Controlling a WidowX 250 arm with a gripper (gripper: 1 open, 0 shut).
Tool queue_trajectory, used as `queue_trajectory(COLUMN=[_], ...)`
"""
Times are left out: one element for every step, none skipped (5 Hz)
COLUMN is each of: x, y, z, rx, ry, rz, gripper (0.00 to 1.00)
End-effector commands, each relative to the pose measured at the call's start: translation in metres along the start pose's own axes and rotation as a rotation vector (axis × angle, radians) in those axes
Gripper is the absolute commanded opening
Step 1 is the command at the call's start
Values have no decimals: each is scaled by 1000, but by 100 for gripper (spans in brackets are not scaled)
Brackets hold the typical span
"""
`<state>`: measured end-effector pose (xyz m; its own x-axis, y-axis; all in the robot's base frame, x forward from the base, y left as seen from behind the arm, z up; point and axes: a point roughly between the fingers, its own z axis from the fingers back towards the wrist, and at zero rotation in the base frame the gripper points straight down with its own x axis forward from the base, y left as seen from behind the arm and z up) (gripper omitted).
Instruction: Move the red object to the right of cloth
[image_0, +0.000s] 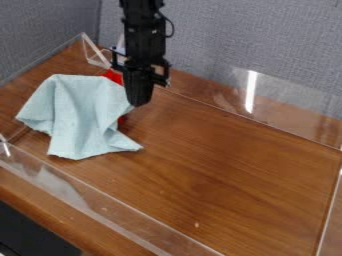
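Note:
The pale blue-green cloth (74, 115) lies rumpled on the left part of the wooden table. Only small pieces of the red object (116, 72) show, at the cloth's far right corner, just left of the black arm, and at the cloth's right edge. My gripper (139, 99) points down at the table, right beside the cloth's right edge and in front of the red object. Its fingers are shut, and I see nothing between them. The cloth hides most of the rest of the red object.
Clear plastic walls (254, 90) ring the wooden table (227, 160), with a grey backdrop behind. A small piece of the red object (123, 119) sits at the cloth's right edge, below the gripper.

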<state>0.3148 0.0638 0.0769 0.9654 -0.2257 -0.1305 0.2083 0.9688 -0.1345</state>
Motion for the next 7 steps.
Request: queue_trajectory(x=[-3,-4,-6,-4,-3,-2,-2], y=[-10,-14,-21,-12,-3,6,14], z=[24,19,7,8,8,9,13], rx=[41,36,29,39,50,59,71], ry=[-80,-77,-66,-73,-79,-88,-102], rz=[-37,-52,-79,-71,-62,-53,-46], gripper=[0,0,0,0,0,0,0])
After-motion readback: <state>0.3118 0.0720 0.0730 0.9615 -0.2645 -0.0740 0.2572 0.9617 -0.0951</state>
